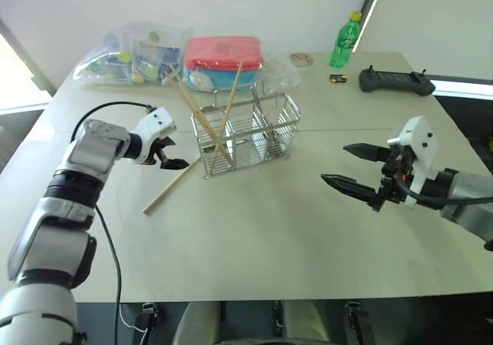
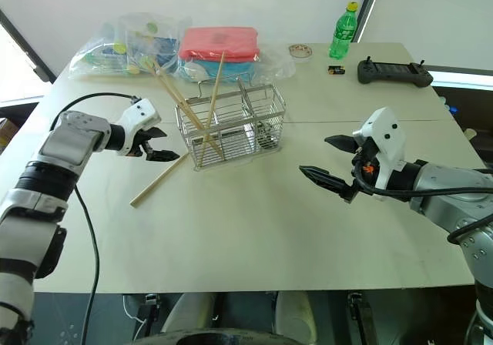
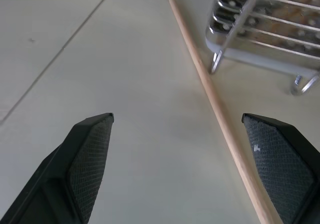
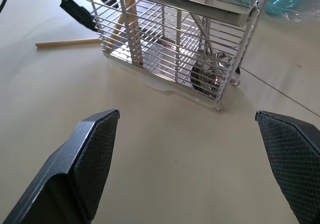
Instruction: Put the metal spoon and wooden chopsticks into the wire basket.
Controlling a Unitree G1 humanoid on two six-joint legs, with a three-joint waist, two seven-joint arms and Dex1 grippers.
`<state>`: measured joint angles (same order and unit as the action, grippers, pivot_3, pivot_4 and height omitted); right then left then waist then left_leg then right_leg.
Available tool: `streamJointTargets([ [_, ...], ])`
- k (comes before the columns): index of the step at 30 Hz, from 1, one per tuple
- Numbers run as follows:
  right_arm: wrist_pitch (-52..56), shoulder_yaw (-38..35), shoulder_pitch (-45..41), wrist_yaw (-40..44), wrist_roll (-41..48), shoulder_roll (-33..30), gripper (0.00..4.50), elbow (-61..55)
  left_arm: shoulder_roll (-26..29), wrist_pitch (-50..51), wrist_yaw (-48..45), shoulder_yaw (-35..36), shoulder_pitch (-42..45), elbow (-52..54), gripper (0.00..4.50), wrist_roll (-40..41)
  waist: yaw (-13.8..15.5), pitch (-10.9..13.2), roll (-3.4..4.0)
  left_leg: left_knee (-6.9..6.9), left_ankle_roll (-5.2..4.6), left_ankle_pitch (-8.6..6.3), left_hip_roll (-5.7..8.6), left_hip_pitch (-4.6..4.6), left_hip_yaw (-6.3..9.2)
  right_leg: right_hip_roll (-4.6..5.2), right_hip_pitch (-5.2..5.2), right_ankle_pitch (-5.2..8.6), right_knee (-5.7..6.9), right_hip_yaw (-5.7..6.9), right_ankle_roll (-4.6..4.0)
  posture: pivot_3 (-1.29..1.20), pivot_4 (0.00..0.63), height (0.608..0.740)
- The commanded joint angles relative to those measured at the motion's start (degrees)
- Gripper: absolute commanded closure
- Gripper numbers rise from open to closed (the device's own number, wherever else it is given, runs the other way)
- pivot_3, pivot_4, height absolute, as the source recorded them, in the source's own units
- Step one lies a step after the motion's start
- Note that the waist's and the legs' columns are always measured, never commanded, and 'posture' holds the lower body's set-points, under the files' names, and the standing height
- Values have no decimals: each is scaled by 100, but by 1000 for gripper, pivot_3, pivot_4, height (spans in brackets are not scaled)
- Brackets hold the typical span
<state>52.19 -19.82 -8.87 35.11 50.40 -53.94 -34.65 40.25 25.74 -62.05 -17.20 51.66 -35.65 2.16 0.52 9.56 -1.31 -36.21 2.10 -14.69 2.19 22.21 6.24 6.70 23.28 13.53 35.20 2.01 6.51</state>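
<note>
The wire basket [image 1: 248, 133] stands in the middle of the table, with several wooden chopsticks [image 1: 202, 118] leaning in its left compartments. One more chopstick [image 1: 171, 186] lies flat on the table by the basket's left front corner. The metal spoon [image 4: 205, 75] stands inside the basket's end compartment, bowl down. My left gripper [image 1: 171, 152] is open and hovers low just left of the basket, above the lying chopstick [image 3: 210, 89], with nothing held. To the right of the basket my right gripper [image 1: 335, 164] hangs open and empty, pointing toward the basket [image 4: 165, 39].
A red-lidded plastic container [image 1: 223, 56] and clear bags [image 1: 131, 56] sit behind the basket. Farther right at the back are a green bottle [image 1: 346, 41], a black controller [image 1: 397, 81] and a small battery [image 1: 337, 78]. The table's front edge [image 1: 254, 297] runs below.
</note>
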Motion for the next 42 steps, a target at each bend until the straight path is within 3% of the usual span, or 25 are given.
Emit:
streamJointTargets([
  [1,-77,-261,37,-30,94,45,0,-173,-165,-185,73,-31,277,-370,160,-290,2,0,0,0,0,0,0,0,1,0,0,0,0,1,0,0,150,692],
  [15,-92,-225,91,-162,106,153,0,-238,-778,-249,-261,-530,987,-1164,160,-1213,22,-3,-2,-12,0,0,2,-3,7,1,-16,-3,1,6,6,0,150,692],
  [20,-103,-192,83,-239,114,237,0,-259,-930,-242,-286,-922,1445,-1988,160,-1792,29,-4,-4,-11,0,0,4,0,11,1,-15,-2,0,12,8,0,150,692],
  [26,-73,-209,57,-339,149,308,0,-298,-1165,-349,88,-823,1826,-2846,160,-1962,22,-5,-4,-12,-1,1,3,-14,12,0,-23,8,9,12,27,0,150,692],
  [41,-74,-235,-76,-366,192,242,0,-168,-827,-209,13,-467,1586,-2819,160,-1838,-33,-5,-5,2,-6,4,0,-44,10,1,-46,11,5,12,30,0,150,692],
  [42,-77,-209,-108,-358,188,243,0,-143,-824,-185,-9,-443,1551,-2771,398,-1830,-31,-5,-5,3,-6,4,0,-45,9,1,-46,11,5,11,30,0,150,692],
])
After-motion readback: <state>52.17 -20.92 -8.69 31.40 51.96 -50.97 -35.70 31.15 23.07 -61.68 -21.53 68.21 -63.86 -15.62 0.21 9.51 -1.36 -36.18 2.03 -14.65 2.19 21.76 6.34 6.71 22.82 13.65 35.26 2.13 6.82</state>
